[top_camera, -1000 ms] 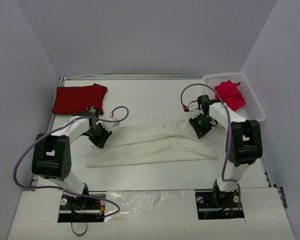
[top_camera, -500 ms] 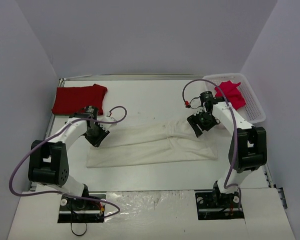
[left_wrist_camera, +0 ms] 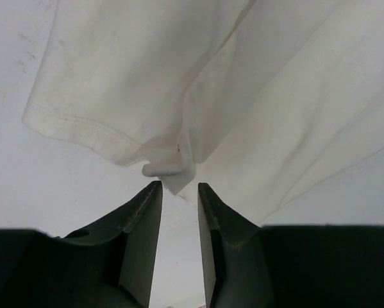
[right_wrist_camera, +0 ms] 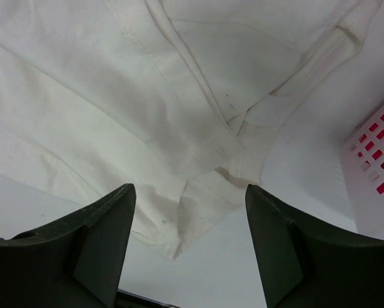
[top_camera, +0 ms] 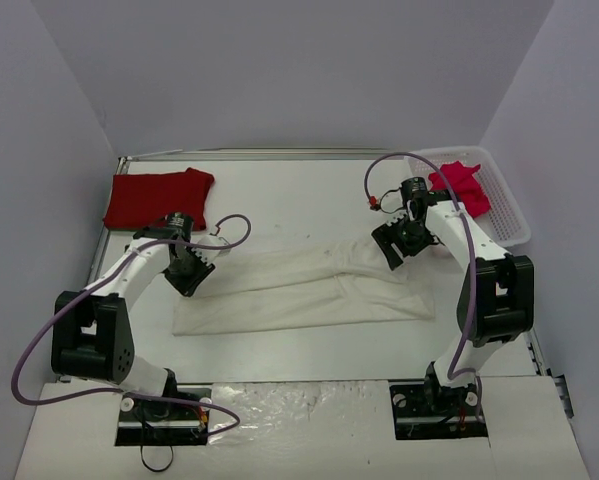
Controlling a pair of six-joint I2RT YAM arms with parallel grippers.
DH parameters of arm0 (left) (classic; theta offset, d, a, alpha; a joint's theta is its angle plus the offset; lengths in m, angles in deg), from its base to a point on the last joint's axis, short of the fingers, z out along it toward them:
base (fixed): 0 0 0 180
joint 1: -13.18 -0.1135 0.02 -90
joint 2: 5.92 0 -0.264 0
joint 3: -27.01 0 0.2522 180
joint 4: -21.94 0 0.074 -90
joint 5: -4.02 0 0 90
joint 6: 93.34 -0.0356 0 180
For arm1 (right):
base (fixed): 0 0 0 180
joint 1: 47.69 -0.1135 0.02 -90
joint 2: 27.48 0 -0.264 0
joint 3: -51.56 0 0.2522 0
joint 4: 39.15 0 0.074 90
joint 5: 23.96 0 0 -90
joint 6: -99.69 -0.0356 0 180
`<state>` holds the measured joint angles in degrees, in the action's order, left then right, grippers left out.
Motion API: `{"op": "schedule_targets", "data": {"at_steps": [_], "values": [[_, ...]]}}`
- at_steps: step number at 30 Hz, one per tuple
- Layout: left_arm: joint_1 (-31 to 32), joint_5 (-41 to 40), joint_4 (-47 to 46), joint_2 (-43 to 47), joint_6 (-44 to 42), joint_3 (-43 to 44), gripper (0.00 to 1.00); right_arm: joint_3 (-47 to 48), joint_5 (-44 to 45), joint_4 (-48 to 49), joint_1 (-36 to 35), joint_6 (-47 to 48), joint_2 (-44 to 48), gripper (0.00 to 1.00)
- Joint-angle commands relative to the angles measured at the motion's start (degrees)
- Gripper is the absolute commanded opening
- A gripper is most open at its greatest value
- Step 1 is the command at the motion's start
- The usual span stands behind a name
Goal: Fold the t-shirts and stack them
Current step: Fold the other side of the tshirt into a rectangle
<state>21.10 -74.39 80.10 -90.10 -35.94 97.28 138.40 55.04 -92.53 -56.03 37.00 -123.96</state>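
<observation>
Both arms are drawing back; right gripper [right_wrist_camera: 190, 187] is gaping empty, left gripper [left_wrist_camera: 179, 185] is barely parting over the cream-white t-shirt [top_camera: 299, 290] lying across the table [top_camera: 309, 200], so its tips are risking snagging the corner, undoing the fold

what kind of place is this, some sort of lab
Most likely a robotics lab test cell, not a home: a white table boxed in by plain walls, a left arm and right arm bolted at its near edge, and a cream-white t-shirt laid out between them.
</observation>
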Motion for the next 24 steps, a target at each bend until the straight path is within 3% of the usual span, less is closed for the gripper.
{"op": "schedule_targets", "data": {"at_steps": [1,11,16,19,20,21,24], "values": [[0.0,-1.0,2.3,2.2,-0.8,0.0,0.26,2.0,-1.8,-1.3,-0.2,0.2,-0.9,0.65],[-0.2,-1.7,-1.7,-0.3,-0.4,-2.3,0.38,-0.7,-4.2,1.6,-0.2,-0.2,-0.8,0.65],[-0.5,-3.0,-3.5,-1.6,0.1,-2.5,0.38,-2.1,-4.7,2.6,-0.2,-0.3,-1.1,0.65],[-0.7,-2.8,-3.7,-1.9,-0.1,-2.5,0.24,-2.6,-4.7,3.1,-0.2,-0.4,-1.3,0.64],[-0.7,-2.6,-3.7,-2.0,-0.2,-2.5,0.09,-2.8,-4.7,3.1,-0.2,-0.4,-1.5,0.64],[-0.7,-2.5,-3.6,-1.9,-0.2,-2.5,0.03,-2.9,-4.6,3.2,-0.2,-0.6,-1.6,0.64],[-0.8,-2.3,-3.4,-1.4,-0.5,-2.5,0.02,-3.5,-4.3,3.5,-0.2,-0.7,-1.7,0.63]]}}
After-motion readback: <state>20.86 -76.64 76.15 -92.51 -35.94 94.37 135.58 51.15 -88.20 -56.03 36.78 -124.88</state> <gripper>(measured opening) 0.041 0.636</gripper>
